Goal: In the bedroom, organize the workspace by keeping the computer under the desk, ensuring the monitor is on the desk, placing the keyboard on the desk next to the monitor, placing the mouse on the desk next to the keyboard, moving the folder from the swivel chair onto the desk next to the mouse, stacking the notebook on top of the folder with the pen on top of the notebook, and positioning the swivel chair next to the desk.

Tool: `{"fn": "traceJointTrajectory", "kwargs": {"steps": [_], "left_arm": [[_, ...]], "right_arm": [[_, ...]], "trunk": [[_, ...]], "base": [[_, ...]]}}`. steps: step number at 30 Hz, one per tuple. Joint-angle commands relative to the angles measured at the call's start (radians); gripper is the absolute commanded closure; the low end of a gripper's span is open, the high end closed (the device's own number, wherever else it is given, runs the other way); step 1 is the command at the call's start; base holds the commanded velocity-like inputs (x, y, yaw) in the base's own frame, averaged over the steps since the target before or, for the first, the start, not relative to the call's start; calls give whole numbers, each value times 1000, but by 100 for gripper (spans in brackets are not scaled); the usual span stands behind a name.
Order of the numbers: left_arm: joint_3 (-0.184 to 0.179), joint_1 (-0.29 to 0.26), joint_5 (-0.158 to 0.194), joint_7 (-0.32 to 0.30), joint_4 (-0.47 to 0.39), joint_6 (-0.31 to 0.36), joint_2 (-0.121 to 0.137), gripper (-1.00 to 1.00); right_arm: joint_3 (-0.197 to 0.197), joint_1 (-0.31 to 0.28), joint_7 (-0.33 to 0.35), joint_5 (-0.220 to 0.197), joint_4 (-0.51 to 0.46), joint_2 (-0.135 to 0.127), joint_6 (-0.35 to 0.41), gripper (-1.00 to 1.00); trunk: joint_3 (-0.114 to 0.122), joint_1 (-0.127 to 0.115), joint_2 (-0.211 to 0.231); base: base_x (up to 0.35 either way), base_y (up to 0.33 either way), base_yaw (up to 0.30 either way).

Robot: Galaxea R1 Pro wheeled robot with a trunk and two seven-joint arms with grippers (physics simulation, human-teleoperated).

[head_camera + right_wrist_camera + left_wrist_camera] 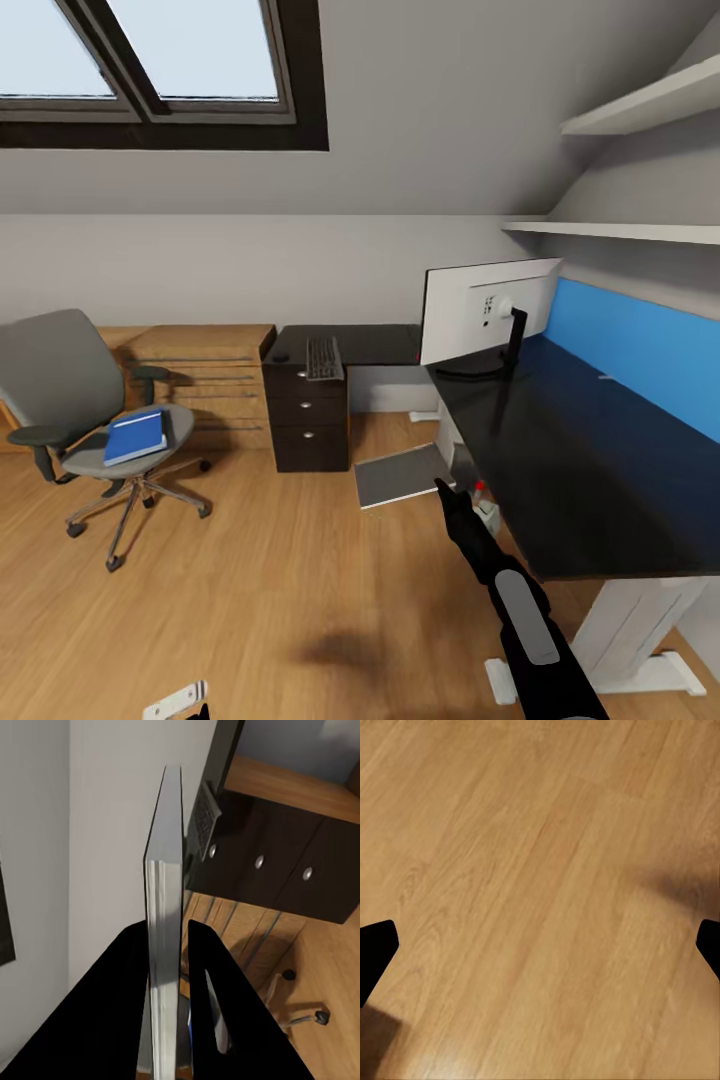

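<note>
You have one swivel chair [70,385] with one folder [135,437] on its seat, well to the left of your right gripper [440,487]. One flat grey notebook [400,476] is clamped between that gripper's two fingers. Beyond it and to the right, one monitor [485,310] stands on the one desk [560,470]. Farther ahead lie one keyboard [323,357] and one mouse [281,357], above one black cabinet [310,425] of three drawers. One wooden chest [205,385] stands beside it. Two shelves [650,100] hang high to the right; one skylight [160,70] shows two panes.
</note>
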Motion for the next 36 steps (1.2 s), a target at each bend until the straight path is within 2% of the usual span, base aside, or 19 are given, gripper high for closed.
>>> {"fn": "traceJointTrajectory", "kwargs": {"steps": [1,7,14,36], "left_arm": [[-2,0,6,4,-2,4,1,-100],[-3,0,7,1,-8,4,0,-100],[-9,0,8,4,-8,6,0,-100],[-9,0,10,5,-4,12,1,-100]], "right_arm": [[-4,-1,5,-11,0,1,11,100],[-5,-1,6,-11,0,0,11,100],[-6,-1,8,-9,-2,0,11,100],[-4,-1,3,-12,-2,3,11,100]], "trunk": [[-1,0,-1],[-1,0,-1],[21,-27,48],[90,-111,202]], "base": [[142,124,0],[48,42,0],[52,3,0],[304,24,0]]}}
